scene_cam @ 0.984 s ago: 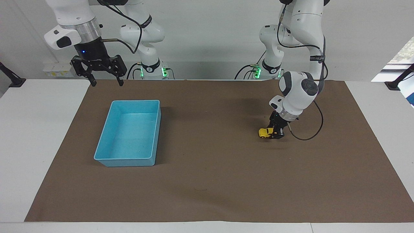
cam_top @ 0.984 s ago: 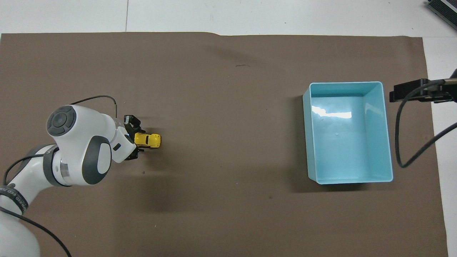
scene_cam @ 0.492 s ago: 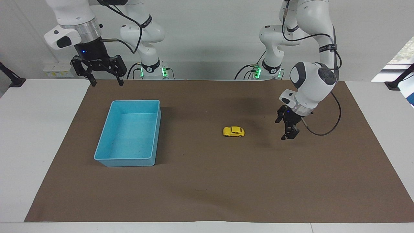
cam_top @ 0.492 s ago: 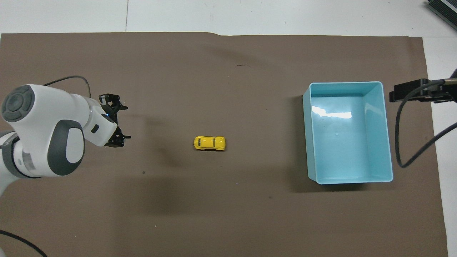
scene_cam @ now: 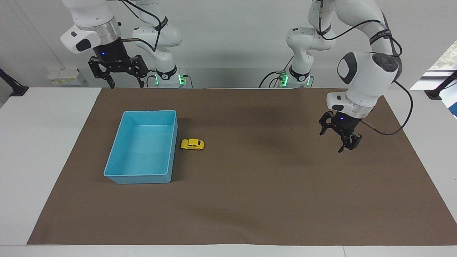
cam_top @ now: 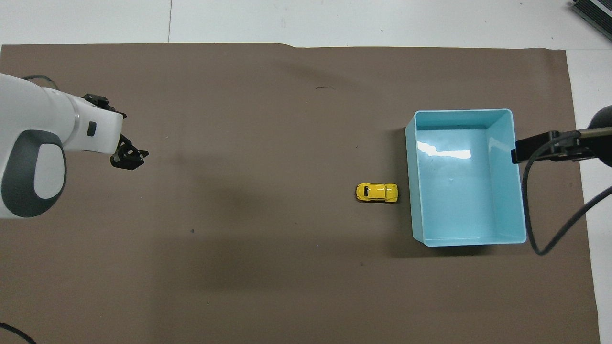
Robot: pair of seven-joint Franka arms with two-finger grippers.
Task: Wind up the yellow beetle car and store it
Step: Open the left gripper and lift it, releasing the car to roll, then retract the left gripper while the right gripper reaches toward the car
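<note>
Sitting on its wheels on the brown mat [scene_cam: 250, 200], the yellow beetle car [scene_cam: 192, 144] is just beside the light blue bin [scene_cam: 117, 150]. It is outside the bin, next to the long wall that faces the left arm's end of the table. In the facing view the car is at 3 o'clock from the bin. In the overhead view it is at 9 o'clock from the bin. One short end of the car points at the bin wall. I cannot tell if the car touches the wall. Nothing holds the car.

The left gripper [scene_cam: 336, 138] hangs in the air over the mat, toward the left arm's end of the table. In the facing view it is at 3 o'clock from the car, and the two are well apart. Its two black fingers [scene_cam: 349, 144] are spread apart with nothing between them. They point down and tilt a little.

The right gripper [scene_cam: 126, 84] is up high, at 12 o'clock from the bin in the facing view. Its fingers are spread wide apart too, and they hold nothing. In the overhead view a black part of the right arm shows over the bin's wall at 3 o'clock, with a dark cable hanging down from it.

The bin stands flat on the mat with its open top up, toward the right arm's end of the table.
</note>
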